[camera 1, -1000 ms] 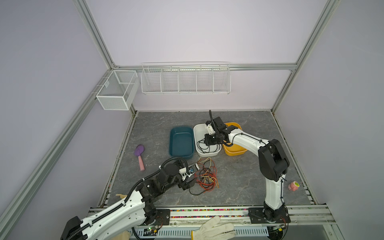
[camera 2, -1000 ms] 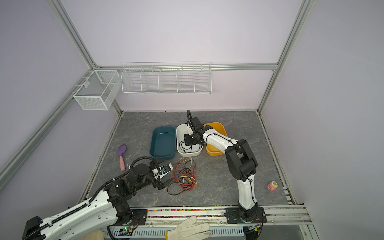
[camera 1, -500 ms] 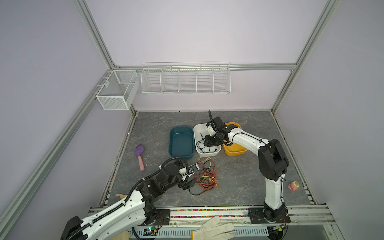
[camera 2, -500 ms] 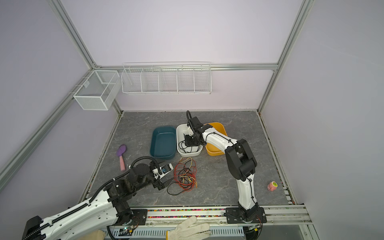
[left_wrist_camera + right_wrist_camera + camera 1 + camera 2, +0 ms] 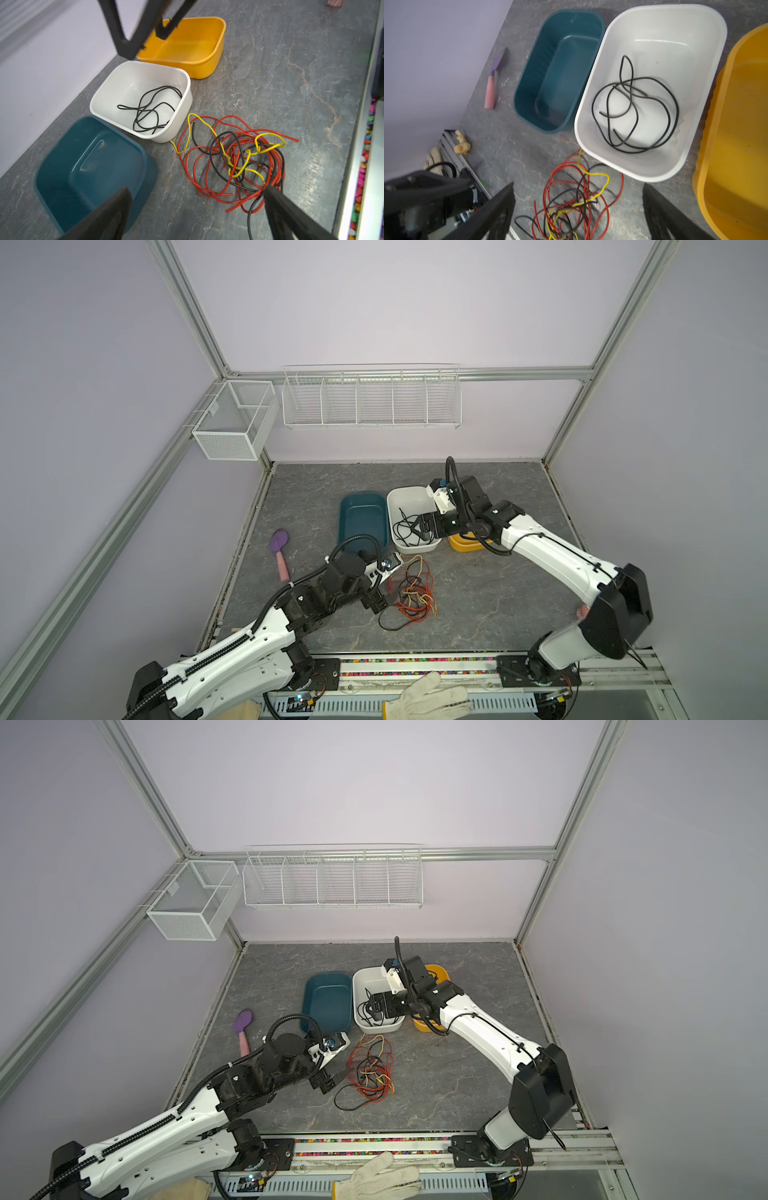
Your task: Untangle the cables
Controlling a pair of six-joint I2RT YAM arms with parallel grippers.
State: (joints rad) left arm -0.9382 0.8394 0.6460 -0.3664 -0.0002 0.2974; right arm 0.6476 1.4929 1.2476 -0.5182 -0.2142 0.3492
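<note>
Teal tub [image 5: 361, 516], white tub [image 5: 411, 499], orange tub [image 5: 465, 545], purple spatula [image 5: 281, 553], work glove [image 5: 424, 697]

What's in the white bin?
The white bin holds loosely coiled black cable. Nothing else shows in the wrist views; the right pincer hides part in both top views.

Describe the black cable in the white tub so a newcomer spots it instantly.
On the grey stone-patterned tabletop, a teal plastic tub, white plastic tub and orange plastic tub stand in a row. The thin black cable lies looped inside the middle, white one. Unlike the red, black and yellow tangle nearby, it lies alone.
</note>
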